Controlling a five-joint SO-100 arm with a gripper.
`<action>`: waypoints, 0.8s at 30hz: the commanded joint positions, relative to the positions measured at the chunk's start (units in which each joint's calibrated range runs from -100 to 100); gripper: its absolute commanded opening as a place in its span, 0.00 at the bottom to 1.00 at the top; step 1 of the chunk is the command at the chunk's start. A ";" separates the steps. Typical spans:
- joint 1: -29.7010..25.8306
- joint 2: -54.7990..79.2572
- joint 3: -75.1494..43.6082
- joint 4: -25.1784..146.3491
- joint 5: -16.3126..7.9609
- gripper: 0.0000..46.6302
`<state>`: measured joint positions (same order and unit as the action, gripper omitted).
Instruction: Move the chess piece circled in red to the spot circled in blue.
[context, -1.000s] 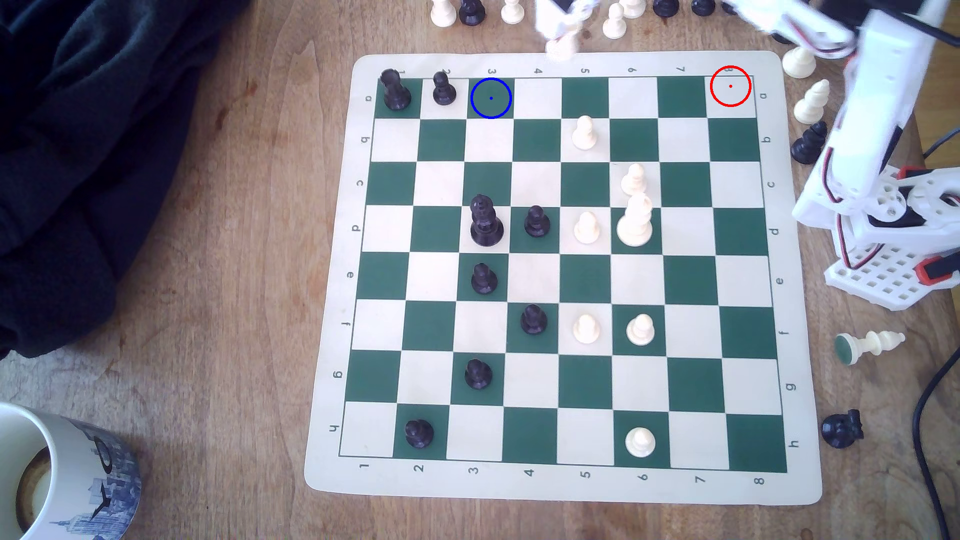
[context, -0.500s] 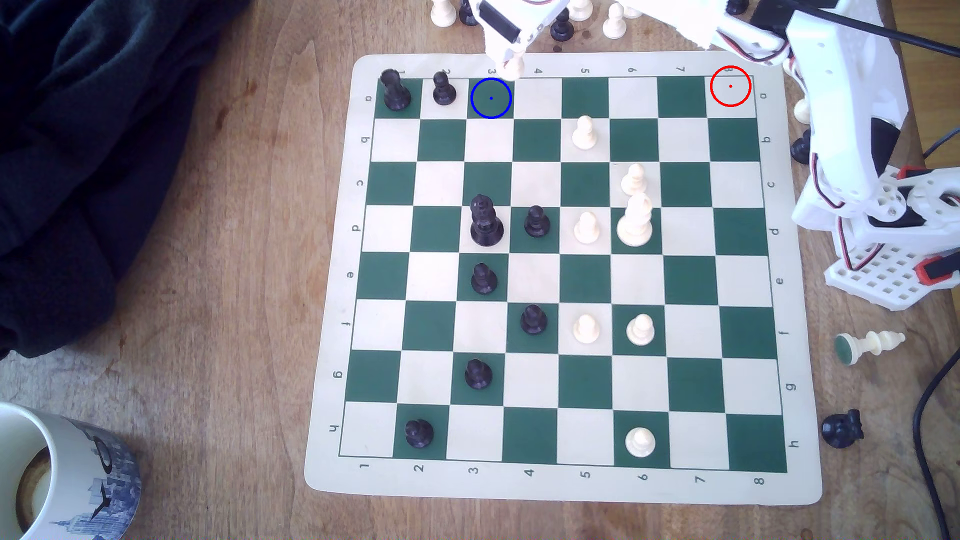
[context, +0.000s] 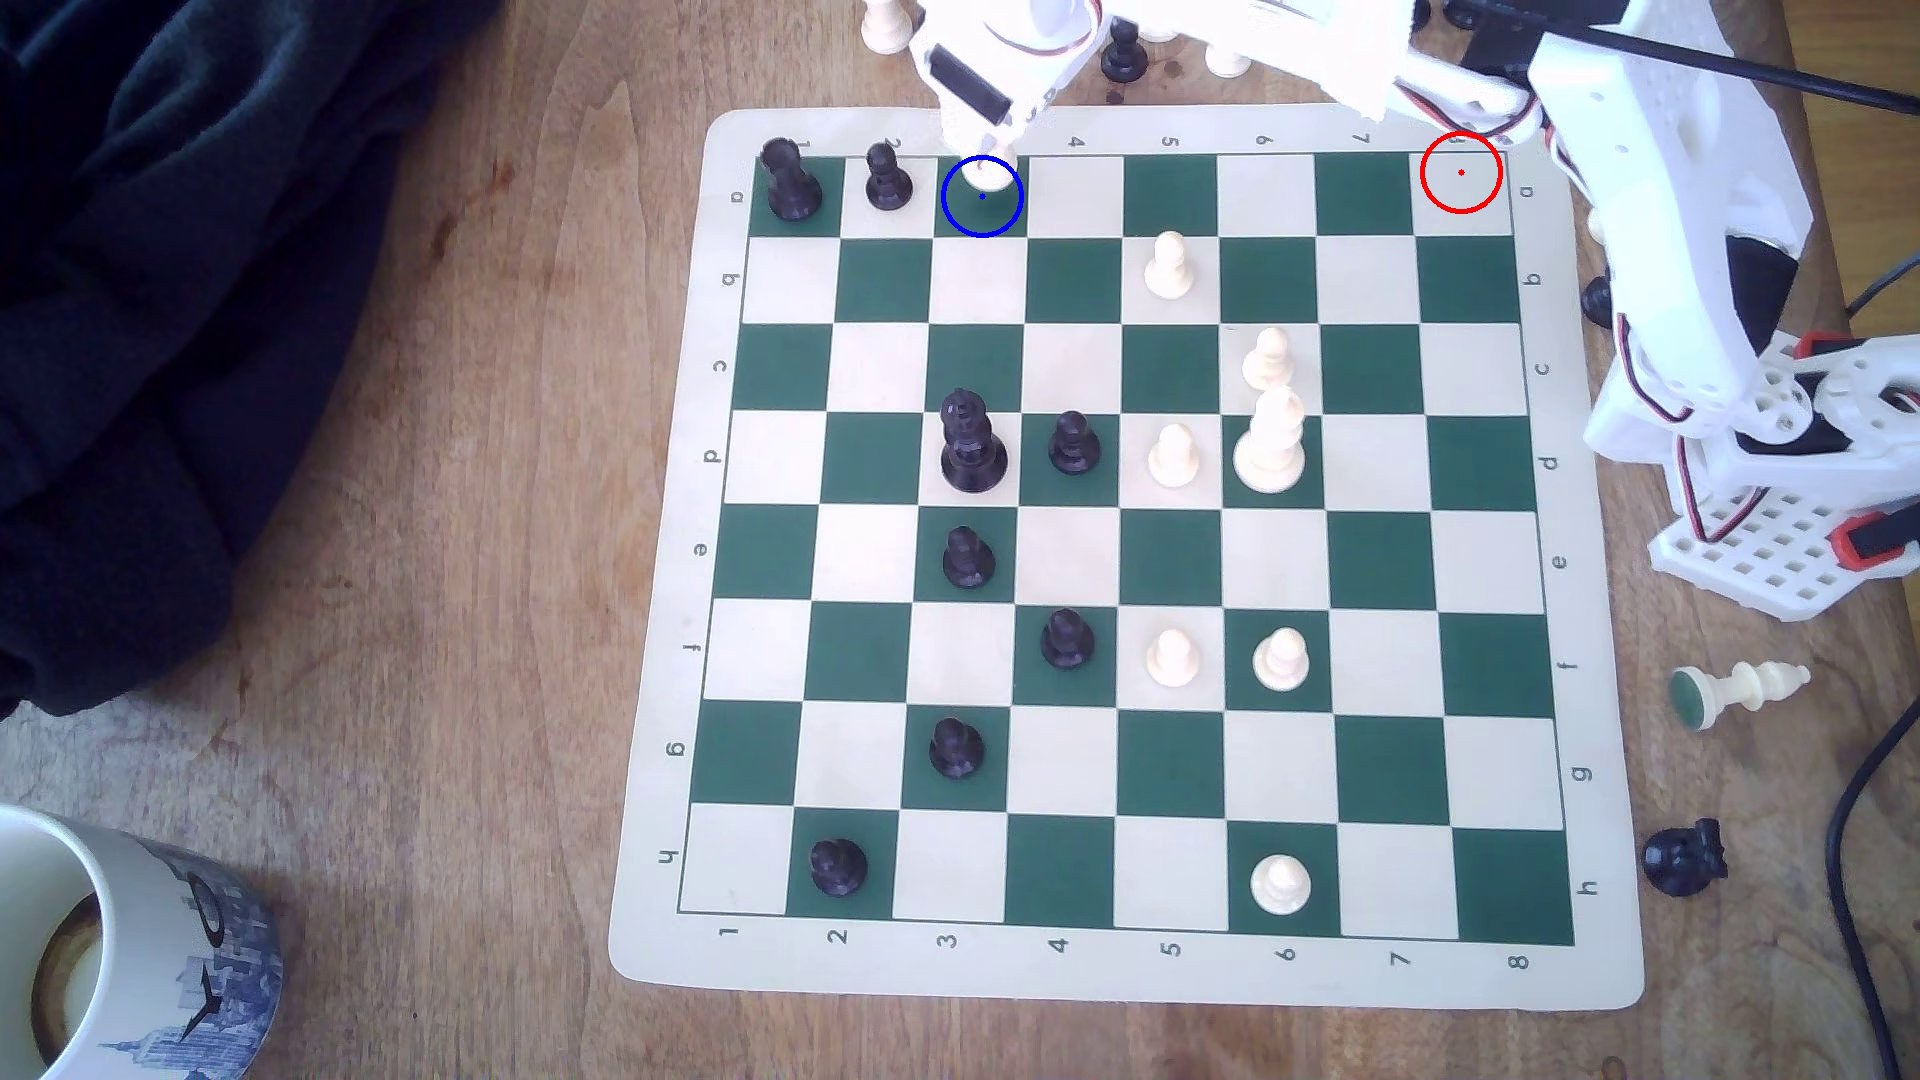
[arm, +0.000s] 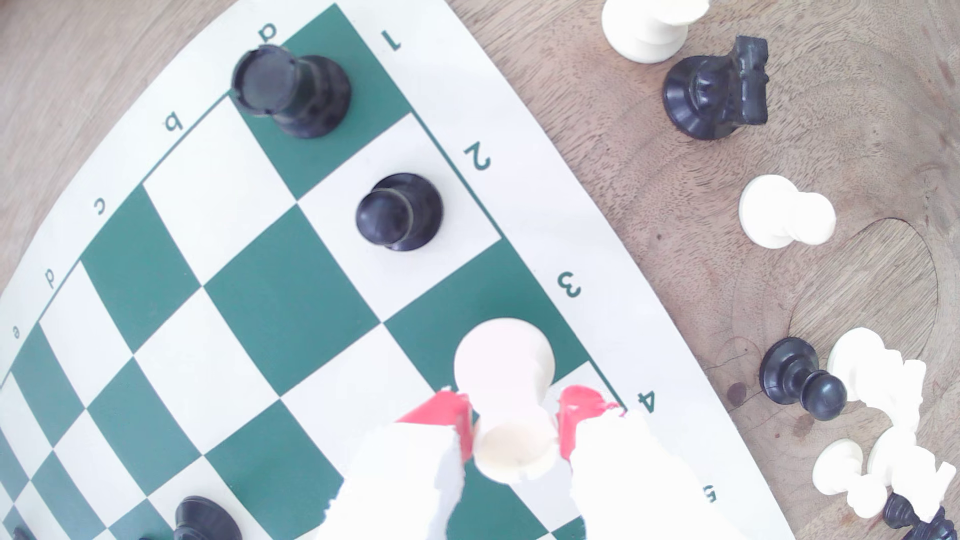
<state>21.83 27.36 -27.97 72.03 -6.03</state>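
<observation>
- Rook (arm: 506, 384), the cream-white flat-topped piece of the task, sits clamped between the red pads (arm: 447, 415) of the gripper (arm: 514, 431), its wide base hanging over the dark green square by the numeral 3.
- Blue-ringed spot (context: 982, 213) in the exterior view has the rook's base overlapping the ring's upper part, toward the board's numbered edge; whether the base touches the mat cannot be told.
- Judgement: the step in hand is the set-down. Nudging the piece a little toward the ring's centre dot before lowering would seat it squarely inside the square and not on its border line.
- Lowering straight down with the rook upright matters; in the wrist view it appears to lean, though that may be the lens.
- Jaws should part only once the base rests flat, and part gently, so a pad does not drag the rook along.
- Black pawn (context: 886, 177) stands on the neighbouring cream square at the exterior view's left, near enough that an opening finger or a sideways retreat could clip it; rising vertically looks safest.
- Black rook (context: 792, 182) beyond it is well apart.
</observation>
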 joint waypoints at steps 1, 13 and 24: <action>-0.36 -0.70 -5.30 -0.78 -0.10 0.01; -0.75 1.08 -5.30 -2.66 -0.20 0.01; -0.51 2.86 -5.30 -2.58 0.83 0.02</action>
<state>21.24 31.29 -28.87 70.04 -5.93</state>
